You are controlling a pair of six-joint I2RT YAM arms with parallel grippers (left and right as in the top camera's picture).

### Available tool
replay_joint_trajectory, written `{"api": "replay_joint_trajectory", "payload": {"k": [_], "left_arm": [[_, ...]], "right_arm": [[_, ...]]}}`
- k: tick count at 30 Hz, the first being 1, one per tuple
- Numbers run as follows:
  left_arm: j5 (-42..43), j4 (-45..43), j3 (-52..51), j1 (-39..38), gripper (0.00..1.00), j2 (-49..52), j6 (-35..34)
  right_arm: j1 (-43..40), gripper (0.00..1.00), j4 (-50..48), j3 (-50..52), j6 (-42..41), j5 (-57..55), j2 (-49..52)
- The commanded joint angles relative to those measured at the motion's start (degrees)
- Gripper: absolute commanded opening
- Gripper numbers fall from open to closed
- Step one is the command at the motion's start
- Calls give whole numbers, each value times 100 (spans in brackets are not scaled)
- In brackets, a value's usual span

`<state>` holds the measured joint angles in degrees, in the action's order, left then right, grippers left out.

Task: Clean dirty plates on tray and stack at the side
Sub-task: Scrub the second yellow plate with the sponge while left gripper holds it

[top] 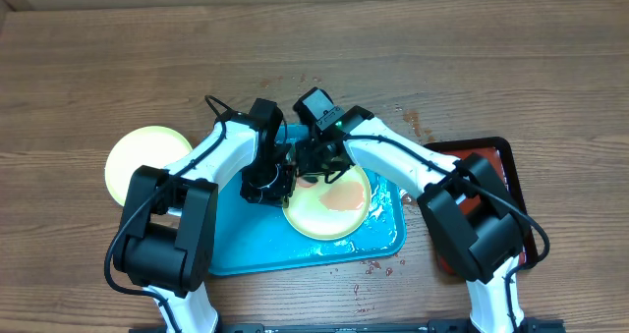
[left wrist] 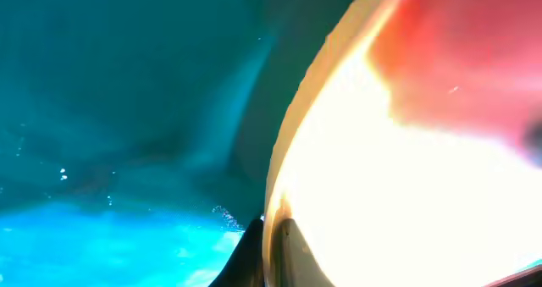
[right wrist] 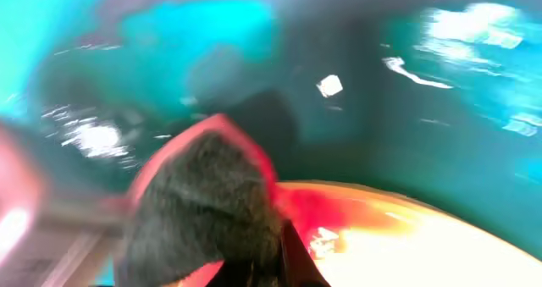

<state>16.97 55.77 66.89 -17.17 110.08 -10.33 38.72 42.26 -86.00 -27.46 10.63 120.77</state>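
At 9 o'clock of the tray, off it on the table, lies 1 side plate, and its face looks clean. Next, the left gripper is closed onto the 9 o'clock rim of the smeared plate, which sits on the tray's 3 o'clock half. The left wrist view shows that rim right at the jaws. At this plate's 11 o'clock the right gripper is clamped on what looks like a grey, red-stained sponge, set against the smear. Only 2 plates show; I cannot find a 3rd. At 3 o'clock lies the red tray.

The pinch is on a thin, slick-looking rim. A hard wipe toward 3 o'clock could pull the plate free or spin it about the grip. Pressing down near the rim could tip the far edge up and flick sauce; red spots already dot the table at the tray's 5 o'clock. The 2 wrists crowd each other, so a wide stroke toward 9 o'clock could knock them together. A loaded sponge may spread sauce rather than lift it.
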Motion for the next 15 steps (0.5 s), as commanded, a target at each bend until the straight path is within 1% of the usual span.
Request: {"api": "replay_joint_trajectory", "payload": {"k": [1, 6, 9, 12, 13, 15], "left_arm": [[-232, 55, -85, -92, 4, 243, 243], [-232, 48, -85, -85, 4, 243, 243], [-229, 37, -85, -85, 4, 243, 240], [-225, 4, -85, -85, 4, 243, 214], [-208, -24, -85, -85, 4, 243, 205], [-208, -55, -85, -85, 4, 243, 184]], "right_arm": [[-490, 4, 372, -140, -581, -1139, 76], [-1067, 4, 1215, -140, -501, -1508, 76], [-1200, 4, 1582, -140, -155, -1453, 76], [-1172, 4, 1895, -140, 573, -1008, 76], [-1123, 4, 2048, -140, 918, -654, 76], [-1019, 4, 2243, -140, 1294, -177, 76]]}}
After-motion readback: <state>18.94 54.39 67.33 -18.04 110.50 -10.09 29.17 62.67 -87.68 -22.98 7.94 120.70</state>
